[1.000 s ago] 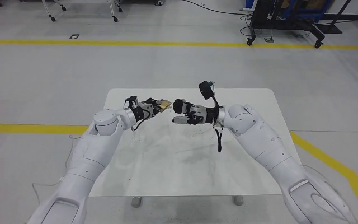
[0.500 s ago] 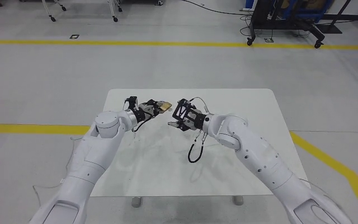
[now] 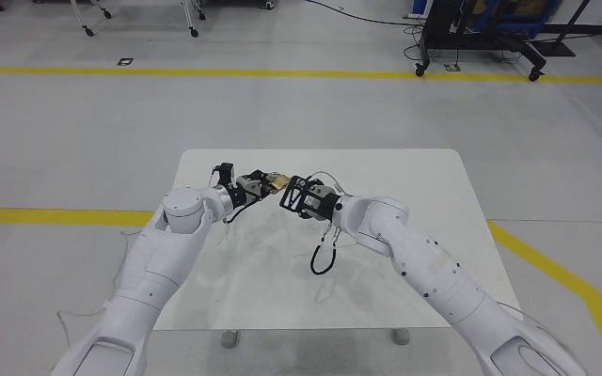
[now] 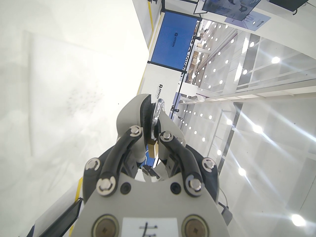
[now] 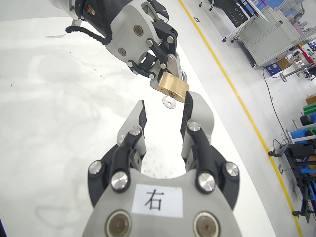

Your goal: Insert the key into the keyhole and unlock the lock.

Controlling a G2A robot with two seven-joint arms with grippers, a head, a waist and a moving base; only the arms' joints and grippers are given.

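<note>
Right gripper (image 5: 165, 99) stands partly open, holding nothing. Its two ribbed fingers (image 5: 141, 114) sit to either side of the key (image 5: 169, 103) without closing on it. One fingertip lies just beside the lower corner of the lock (image 5: 173, 87); whether it touches cannot be told.

Left gripper (image 4: 155, 115) is closed tight on the lock at the shackle end. It holds the brass body above the table (image 3: 414, 273), with the keyhole face turned toward the right gripper. In the left wrist view the silver shackle shows between the pads, and a narrow strip of brass body shows further in toward the palm.

Keyhole (image 5: 171, 95): occupied. The blade of the key is seated in it, and the round silver head with its small hole projects clear of the brass face. The shackle appears seated in the body; whether it is released cannot be told.

From the top view, both grippers meet nose to nose over the far half of the table, left of its centre, with the lock between them. A black cable (image 3: 323, 256) loops down from the right arm over the tabletop.
</note>
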